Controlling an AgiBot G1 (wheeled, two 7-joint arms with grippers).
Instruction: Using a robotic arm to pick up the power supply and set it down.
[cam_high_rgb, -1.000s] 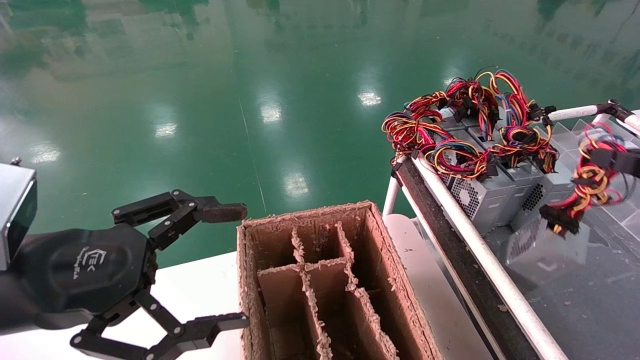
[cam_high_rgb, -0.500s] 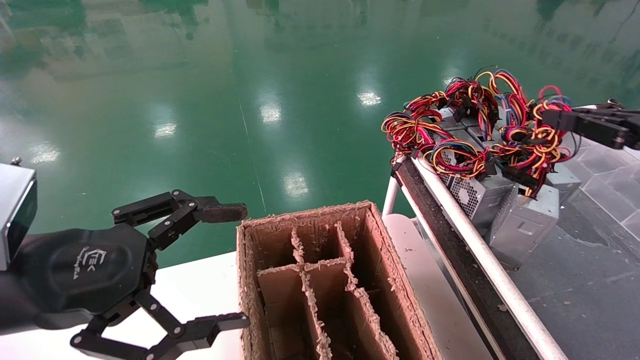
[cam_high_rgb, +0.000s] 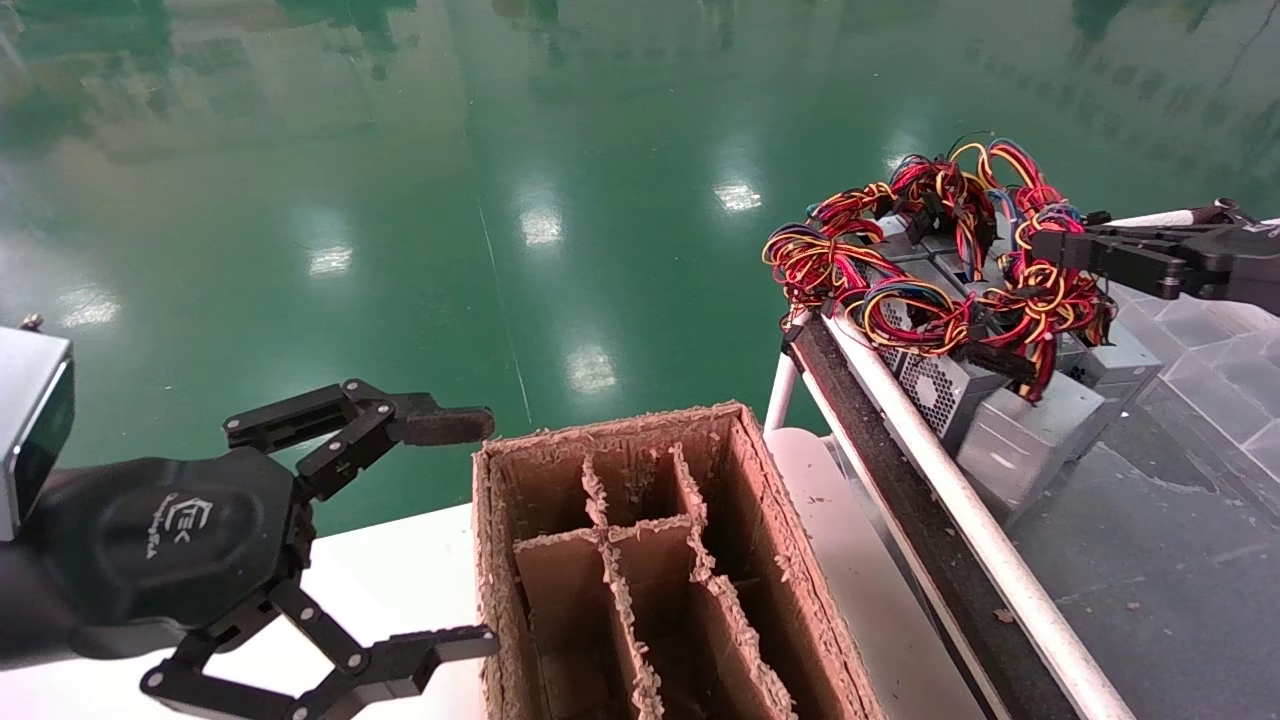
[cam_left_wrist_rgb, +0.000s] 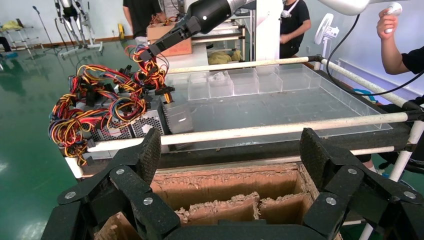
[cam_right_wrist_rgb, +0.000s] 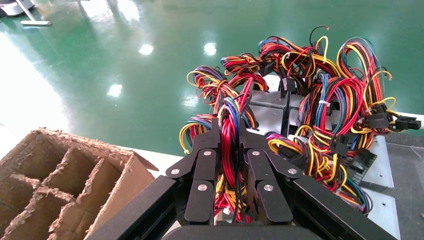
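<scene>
Right gripper (cam_high_rgb: 1050, 248) over left end of rack (cam_high_rgb: 960, 520), fingers (cam_right_wrist_rgb: 207, 170) pinching wire bundle (cam_high_rgb: 1040, 300) of power supply (cam_high_rgb: 1030, 430). Power supply: grey metal box, tilted, one end raised, at rack's left rail among other grey units (cam_high_rgb: 935, 385). Wires red, yellow, black, some blue, ending in black connectors. Left gripper (cam_high_rgb: 455, 530) parked over white table (cam_high_rgb: 400, 570), beside cardboard box (cam_high_rgb: 650, 560) with dividers, fingers spread wide, holding nothing.
</scene>
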